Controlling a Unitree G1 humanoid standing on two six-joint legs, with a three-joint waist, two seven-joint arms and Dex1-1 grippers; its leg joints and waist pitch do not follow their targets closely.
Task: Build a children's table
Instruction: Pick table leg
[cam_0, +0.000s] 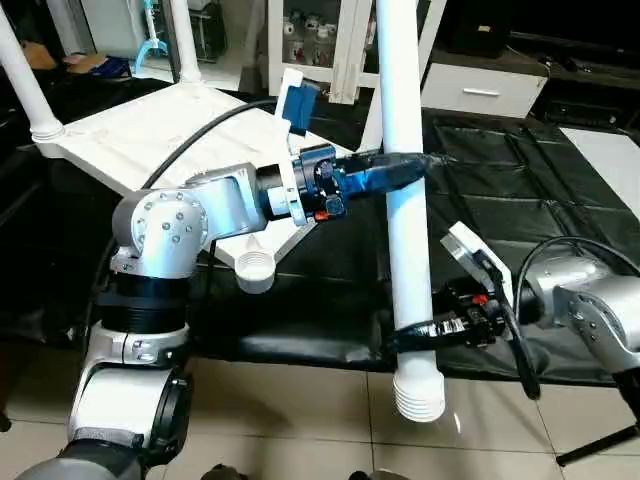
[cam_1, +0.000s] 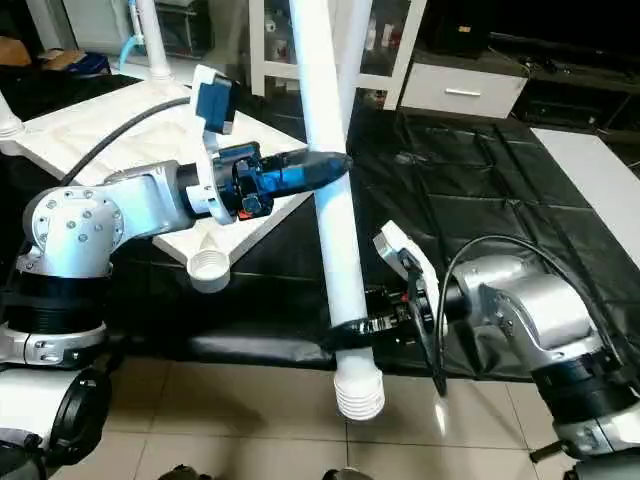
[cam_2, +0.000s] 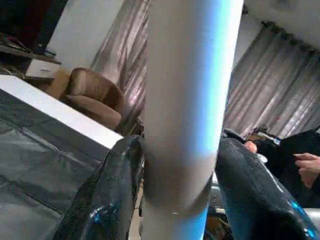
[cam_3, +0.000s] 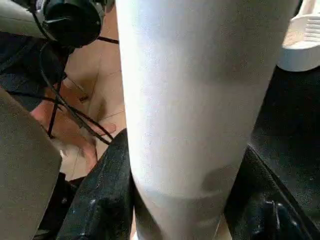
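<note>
A long white table leg stands nearly upright over the front edge of the black-covered surface, ribbed end down. My left gripper is shut on it about halfway up, one black finger on each side of the tube. Close above the ribbed end, my right gripper is shut on the same leg. The white tabletop lies upside down at the back left. Three of its sockets hold legs. Its near corner socket is empty, to the left of the held leg.
The black cover spreads to the right behind the leg, with a white panel at its far right. Tiled floor lies below the front edge. A white cabinet stands behind. A person's hand shows in the left wrist view.
</note>
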